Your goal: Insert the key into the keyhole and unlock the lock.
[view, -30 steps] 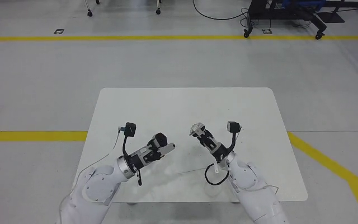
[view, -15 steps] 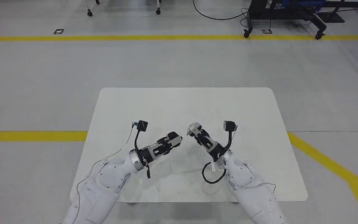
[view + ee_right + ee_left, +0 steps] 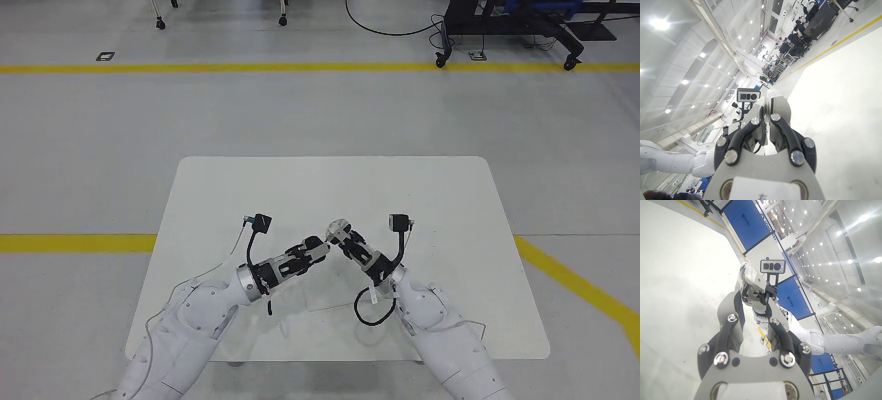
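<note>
The right gripper (image 3: pixel 769 99) is clamped tight on a small pale, metallic thing (image 3: pixel 745 274); whether it is the lock or the key I cannot tell. The left gripper (image 3: pixel 752 299) meets it tip to tip, jaws apart, and the contact itself is hidden. Both hang above the white table (image 3: pixel 440 190). Beyond lie grey floor (image 3: pixel 320 110) and yellow lines (image 3: pixel 70 242).

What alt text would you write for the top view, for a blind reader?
A white robot's left hand and right hand almost touch, tip to tip, above the middle of a white table. The right hand grips a small pale object. Yellow lines mark the grey floor.
</note>
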`<state>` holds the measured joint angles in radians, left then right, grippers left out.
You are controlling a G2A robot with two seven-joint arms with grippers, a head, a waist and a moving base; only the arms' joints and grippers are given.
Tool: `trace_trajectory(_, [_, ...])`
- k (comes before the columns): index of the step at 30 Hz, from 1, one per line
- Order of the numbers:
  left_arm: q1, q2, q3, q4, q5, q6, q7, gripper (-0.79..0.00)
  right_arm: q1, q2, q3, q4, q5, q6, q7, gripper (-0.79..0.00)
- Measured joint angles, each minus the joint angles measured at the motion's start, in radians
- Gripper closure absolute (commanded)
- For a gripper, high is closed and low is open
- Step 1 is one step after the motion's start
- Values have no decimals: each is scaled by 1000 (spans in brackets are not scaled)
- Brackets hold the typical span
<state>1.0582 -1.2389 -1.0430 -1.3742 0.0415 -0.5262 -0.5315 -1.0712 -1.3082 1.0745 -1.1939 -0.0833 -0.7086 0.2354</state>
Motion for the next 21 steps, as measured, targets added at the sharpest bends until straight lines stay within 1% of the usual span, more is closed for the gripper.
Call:
trace_trajectory(2, [-2,-1,1,4,4,2,3,-296,2,-1,0,2,1,-1,3,0])
trace_trajectory(5, [-4,-2,3,10,9,10,6,-329,2,-2,1,3,5,-4,7,0])
trace_trajectory(11, [-8,-5,8,19,12,16,11,-329,2,-5,0,5,11,-4,18,0])
trace_trajectory(16, [-11,-6,5,22,9,19,13,-308,6,-7,-3,11,14,-1,32,0])
trace_trajectory(21, [-8,-6,-2,22,3,19,14,-259,12,-9,-6,20,20,7,51,0])
